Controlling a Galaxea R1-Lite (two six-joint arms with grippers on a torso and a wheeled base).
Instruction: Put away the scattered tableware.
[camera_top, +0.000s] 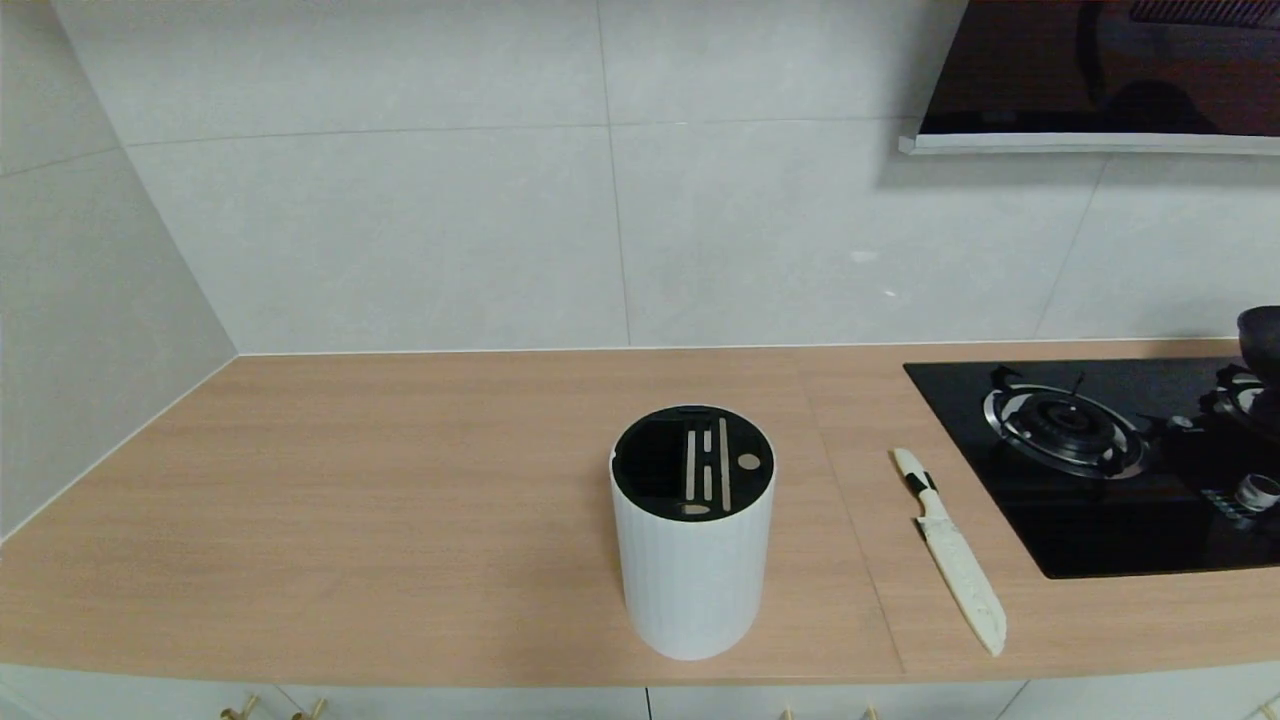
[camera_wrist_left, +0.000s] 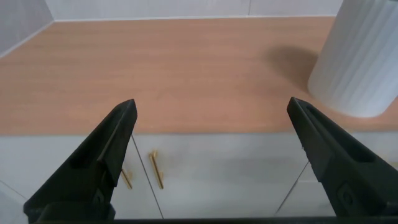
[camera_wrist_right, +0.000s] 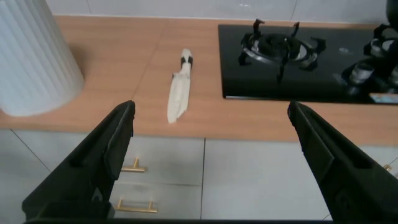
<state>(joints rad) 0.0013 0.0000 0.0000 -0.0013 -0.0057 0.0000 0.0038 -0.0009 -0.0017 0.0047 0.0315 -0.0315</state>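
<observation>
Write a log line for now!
cream speckled knife: flat on wooden counter | white ribbed cylindrical holder: upright | left gripper: open | right gripper: open

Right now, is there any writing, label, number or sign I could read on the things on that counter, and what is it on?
No text here can be read.
On the white knife holder: plain ribbed wall, no print.
On the knife: speckled blade, no words.
On the stove: small pale marks beside the knob, too small to read.
</observation>
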